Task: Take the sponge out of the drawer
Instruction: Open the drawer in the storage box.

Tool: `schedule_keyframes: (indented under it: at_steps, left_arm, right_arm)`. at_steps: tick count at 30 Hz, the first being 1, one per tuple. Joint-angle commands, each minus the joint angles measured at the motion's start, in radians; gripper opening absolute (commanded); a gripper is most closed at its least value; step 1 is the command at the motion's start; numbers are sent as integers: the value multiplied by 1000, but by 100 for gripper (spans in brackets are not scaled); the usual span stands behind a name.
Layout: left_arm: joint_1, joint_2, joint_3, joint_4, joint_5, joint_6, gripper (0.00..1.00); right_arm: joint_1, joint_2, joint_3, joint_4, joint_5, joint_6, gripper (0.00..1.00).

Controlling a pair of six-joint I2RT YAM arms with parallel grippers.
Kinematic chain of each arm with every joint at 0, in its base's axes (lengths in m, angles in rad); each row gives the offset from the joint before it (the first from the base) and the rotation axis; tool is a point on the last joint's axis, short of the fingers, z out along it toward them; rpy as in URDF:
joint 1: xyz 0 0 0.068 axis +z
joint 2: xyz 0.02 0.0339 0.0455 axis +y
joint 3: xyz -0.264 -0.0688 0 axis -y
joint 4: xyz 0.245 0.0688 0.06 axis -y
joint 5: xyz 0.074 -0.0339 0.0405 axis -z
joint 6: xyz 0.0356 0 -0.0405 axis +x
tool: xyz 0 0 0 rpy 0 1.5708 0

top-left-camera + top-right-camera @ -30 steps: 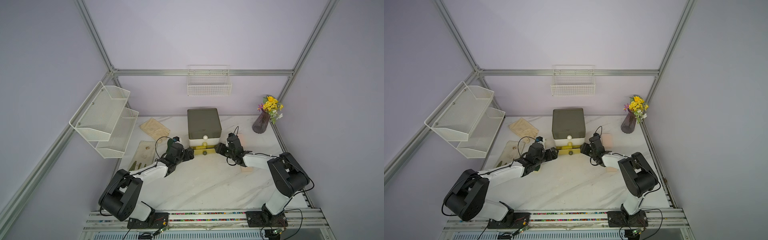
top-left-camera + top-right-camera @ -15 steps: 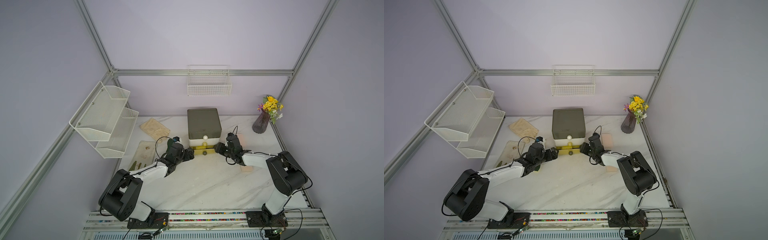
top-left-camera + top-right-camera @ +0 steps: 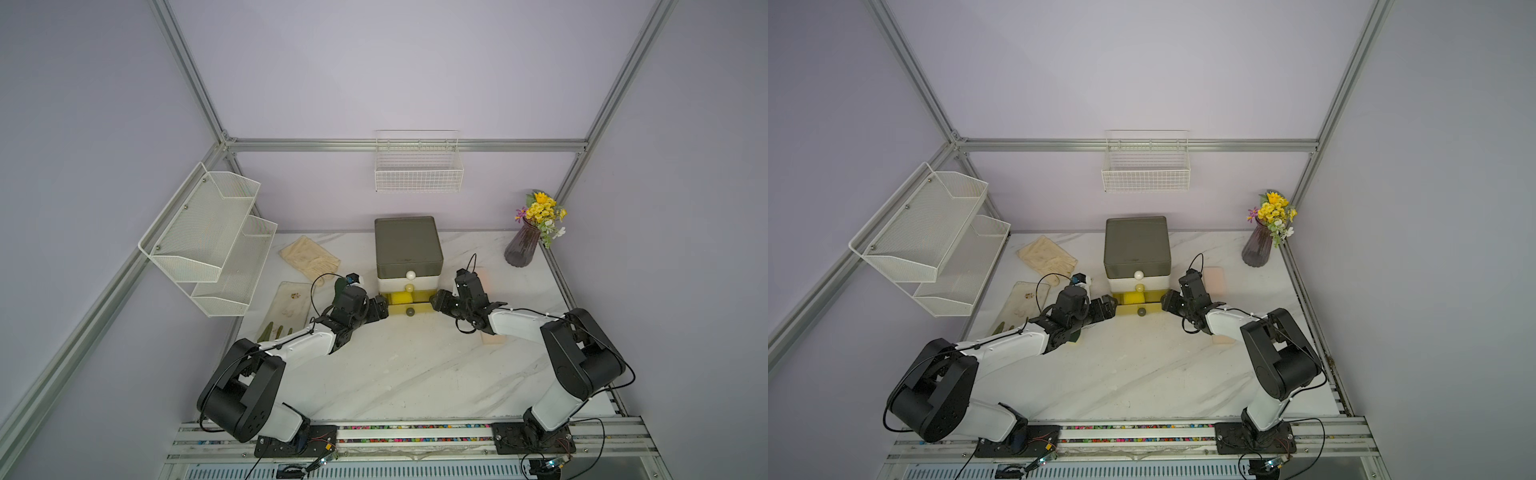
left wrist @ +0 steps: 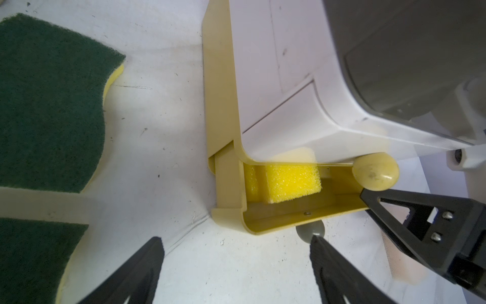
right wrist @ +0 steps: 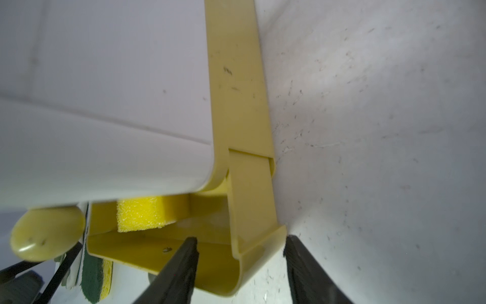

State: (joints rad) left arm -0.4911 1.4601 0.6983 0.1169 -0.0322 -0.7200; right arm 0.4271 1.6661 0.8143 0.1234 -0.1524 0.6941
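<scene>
Yellow sponge [image 4: 292,183] sat in the drawer [image 4: 276,223] just ahead of our spread left fingers [image 4: 326,265]; our right fingers [image 5: 184,263], spread too, straddled its far wall.

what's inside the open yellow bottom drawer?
A yellow sponge lies in the yellow drawer. Only its front end shows; the rest and the drawer's back are covered by the white drawer above.

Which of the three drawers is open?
The bottom yellow drawer, with the grey knob: it is pulled out, showing the sponge. The white drawer and grey drawer above are shut.
</scene>
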Motion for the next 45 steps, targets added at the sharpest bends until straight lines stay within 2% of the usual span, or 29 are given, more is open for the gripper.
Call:
schedule_keyframes:
  at_steps: [1,17,45]
  left_arm:
    - [5,-36,1,20,8,0,89]
    - [5,-69,1,-5,29,28,89]
    - [3,-134,4,-96,35,49,87]
  right_arm:
    - [-4,-48,-31,-69,-22,-15,56]
    - [25,-91,-94,-127,-76,-37,56]
    - [75,-242,-189,-225,-61,-24,57]
